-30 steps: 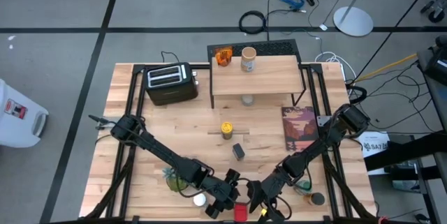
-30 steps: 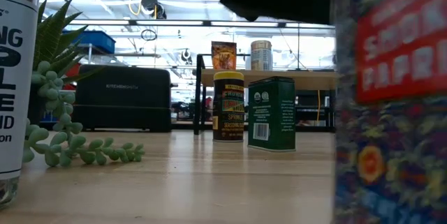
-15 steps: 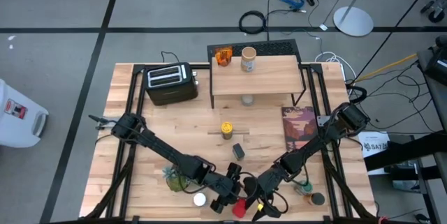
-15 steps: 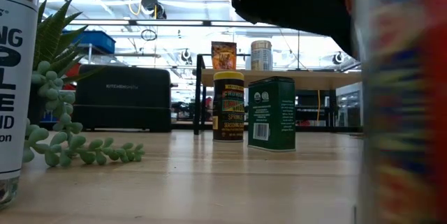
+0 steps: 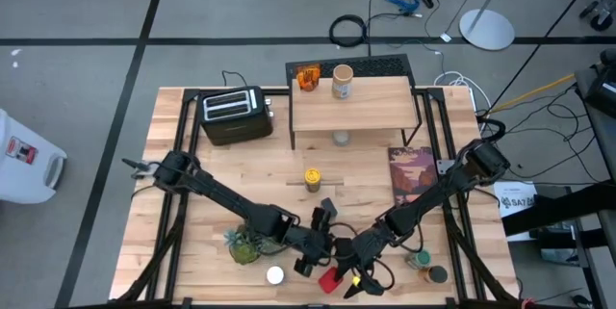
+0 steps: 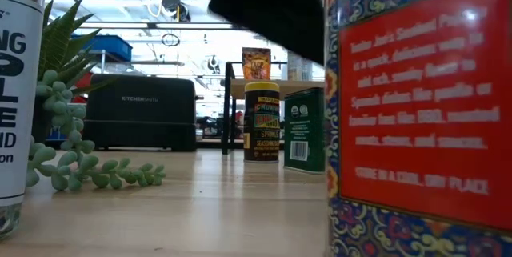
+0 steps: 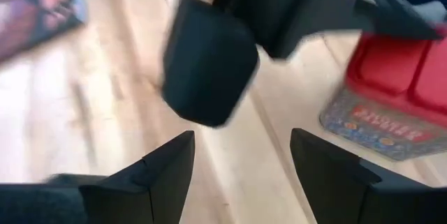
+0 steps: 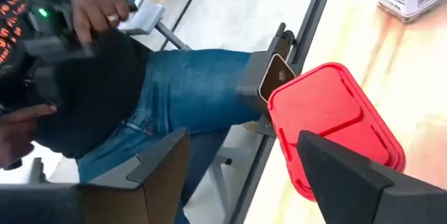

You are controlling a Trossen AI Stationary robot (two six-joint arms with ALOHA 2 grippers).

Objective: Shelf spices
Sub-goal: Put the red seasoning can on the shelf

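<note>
The red tin point(image 5: 330, 281) stands upright near the table's near edge; it fills the right of the low view point(image 6: 420, 113). My right gripper point(image 8: 244, 137) point(image 5: 346, 277) is open, the tin's red lid point(image 8: 328, 126) mostly beyond one finger. My left gripper point(image 7: 241, 137) point(image 5: 310, 258) is open on the tin's far-edge side, pointing past it point(image 7: 391, 91). The white-capped shaker point(image 5: 275, 274) stands further left. The yellow-lidded jar point(image 5: 312, 178) and dark square tin point(image 5: 328, 210) stand mid-table. The amber jar point(image 5: 307, 79) and tan-lidded jar point(image 5: 342, 83) stand on the shelf point(image 5: 366, 107). My right gripper has its open fingers point(image 8: 349, 175) beside the top of the red tin, coming level from the table's right. One finger overlaps the lid's edge point(image 8: 377, 147); whether it touches, I cannot tell. The tin stands upright on the table.
The small plant point(image 5: 245, 244) sits left of my left gripper. The black toaster point(image 5: 236, 116) is far left, and a book point(image 5: 412, 176) lies on the right. The green-capped bottle point(image 5: 422, 259) stands near the right arm. A person point(image 8: 174, 91) stands at the near edge.
My right gripper has moved slightly toward the far edge, still by the red tin. My left gripper has drawn back toward the far edge. The red tin has turned about, showing another face in the low view, and slid slightly toward the far edge.
</note>
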